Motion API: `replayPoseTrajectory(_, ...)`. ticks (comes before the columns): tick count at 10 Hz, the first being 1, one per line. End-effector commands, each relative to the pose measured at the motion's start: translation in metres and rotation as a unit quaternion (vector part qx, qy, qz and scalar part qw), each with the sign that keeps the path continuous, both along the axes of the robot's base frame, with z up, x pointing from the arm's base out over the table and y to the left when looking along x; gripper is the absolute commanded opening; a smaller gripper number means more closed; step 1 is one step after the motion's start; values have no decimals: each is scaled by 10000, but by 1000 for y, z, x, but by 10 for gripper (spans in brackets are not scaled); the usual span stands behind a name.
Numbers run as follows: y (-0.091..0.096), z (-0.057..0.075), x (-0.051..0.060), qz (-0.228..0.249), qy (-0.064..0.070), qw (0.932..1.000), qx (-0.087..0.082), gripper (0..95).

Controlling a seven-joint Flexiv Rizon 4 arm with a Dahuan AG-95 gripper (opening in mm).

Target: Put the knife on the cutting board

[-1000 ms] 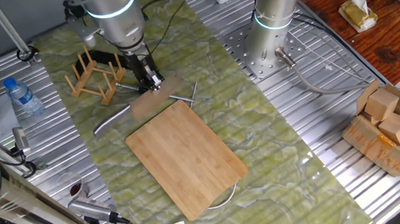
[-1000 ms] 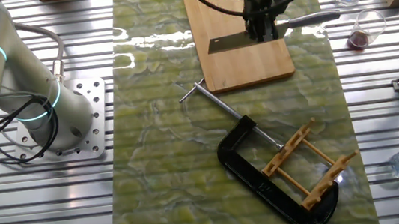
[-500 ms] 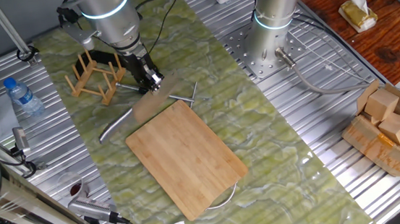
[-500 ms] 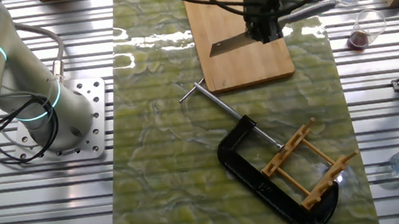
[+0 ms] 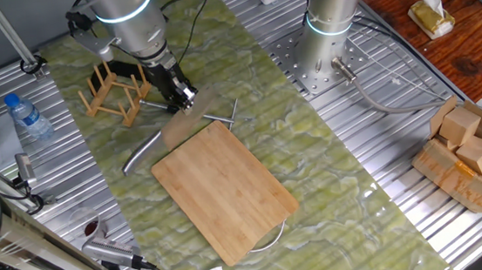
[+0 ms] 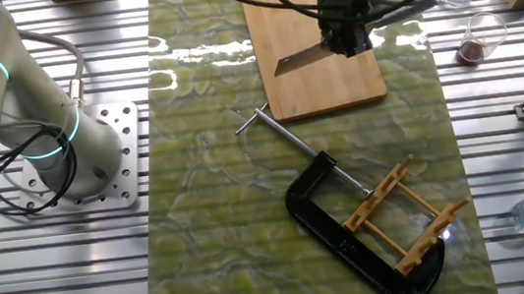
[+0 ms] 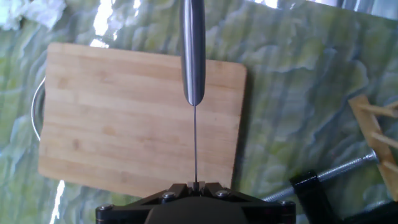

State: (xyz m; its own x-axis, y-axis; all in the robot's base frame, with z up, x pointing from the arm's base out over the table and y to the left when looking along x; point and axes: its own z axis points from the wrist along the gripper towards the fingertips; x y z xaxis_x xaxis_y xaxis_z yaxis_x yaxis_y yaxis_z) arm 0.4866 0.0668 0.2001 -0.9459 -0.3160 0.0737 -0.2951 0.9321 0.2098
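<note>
A two-finger gripper [image 6: 345, 41], closed on the spine of an all-metal cleaver with a grey steel blade and silver handle [image 6: 303, 57], holds it clear above the end of a light-brown bamboo cutting board [image 5: 224, 189] nearest a black clamp with a steel rod [image 6: 334, 213]. The blade hangs edge-down, probably so it can be lowered flat. Compared with half a second ago, the cleaver has barely shifted; its handle [image 5: 142, 152] sits slightly nearer the board.
</note>
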Motion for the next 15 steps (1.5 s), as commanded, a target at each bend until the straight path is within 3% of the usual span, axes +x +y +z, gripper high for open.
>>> replayPoseTrajectory(1, 17, 8, 1, -104, 25, 9999, -27, 0)
replayPoseTrajectory(4, 88, 7, -3, -558, -26, 9984, 90, 0)
replayPoseTrajectory(5, 103, 4, -4, -624, -33, 9979, 146, 0)
replayPoseTrajectory(7, 156, -14, -6, -803, -76, 9962, 328, 0)
replayPoseTrajectory(8, 165, -18, -6, -855, -87, 9956, 364, 0)
replayPoseTrajectory(9, 187, -32, -8, -853, -106, 9952, 473, 0)
replayPoseTrajectory(11, 207, -46, -14, -810, -107, 9945, 662, 0)
replayPoseTrajectory(12, 206, -49, -13, -725, -102, 9939, 830, 0)
replayPoseTrajectory(13, 206, -52, -13, -723, -100, 9910, 1119, 0)
replayPoseTrajectory(15, 203, -59, -15, -590, -131, 9915, 1155, 0)
